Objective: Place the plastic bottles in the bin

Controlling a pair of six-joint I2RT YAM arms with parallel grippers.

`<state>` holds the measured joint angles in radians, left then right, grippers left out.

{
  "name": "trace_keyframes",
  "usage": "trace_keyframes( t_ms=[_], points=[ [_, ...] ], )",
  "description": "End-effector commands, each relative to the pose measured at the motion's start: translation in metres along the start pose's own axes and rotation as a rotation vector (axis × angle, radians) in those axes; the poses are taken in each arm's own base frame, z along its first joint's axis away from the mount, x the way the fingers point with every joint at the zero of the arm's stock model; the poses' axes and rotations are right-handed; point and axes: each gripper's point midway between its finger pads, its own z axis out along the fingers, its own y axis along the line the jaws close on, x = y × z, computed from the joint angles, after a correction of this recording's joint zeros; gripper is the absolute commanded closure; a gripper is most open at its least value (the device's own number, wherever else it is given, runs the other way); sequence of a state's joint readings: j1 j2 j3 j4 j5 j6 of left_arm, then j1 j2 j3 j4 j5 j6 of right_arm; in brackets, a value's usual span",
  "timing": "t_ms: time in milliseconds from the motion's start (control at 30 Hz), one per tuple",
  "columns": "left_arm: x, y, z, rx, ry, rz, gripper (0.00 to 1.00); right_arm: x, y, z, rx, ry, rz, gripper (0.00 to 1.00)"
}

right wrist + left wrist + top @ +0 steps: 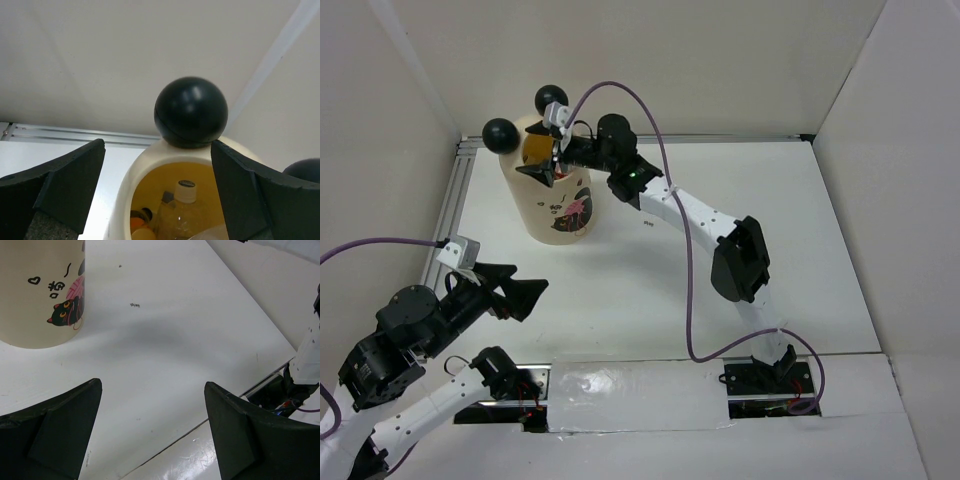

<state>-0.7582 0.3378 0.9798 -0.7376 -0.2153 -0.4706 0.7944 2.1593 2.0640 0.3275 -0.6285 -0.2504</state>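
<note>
The cream-yellow bin (557,205) with two black ball ears stands at the table's back left; its cat print shows in the left wrist view (40,295). My right gripper (542,160) hovers open and empty over its mouth. In the right wrist view the bin's rim (150,160) shows below one black ball (190,112), with several plastic bottles inside: a clear one with a white cap (186,210) and a short orange one (141,227). My left gripper (525,295) is open and empty, high over the bare table at the near left. No bottle lies on the table.
White walls enclose the table on the left, back and right. An aluminium rail (460,180) runs along the left and back edges. The right arm's base and cables (770,385) sit at the near edge.
</note>
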Motion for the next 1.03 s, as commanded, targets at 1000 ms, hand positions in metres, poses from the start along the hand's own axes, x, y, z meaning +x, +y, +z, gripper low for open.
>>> trace_keyframes(
  t_ms=[1000],
  points=[
    [0.023,-0.048,0.131,0.190,0.081,0.040,0.00,0.027,0.028,-0.436,0.987,0.841,0.265,0.01]
  ],
)
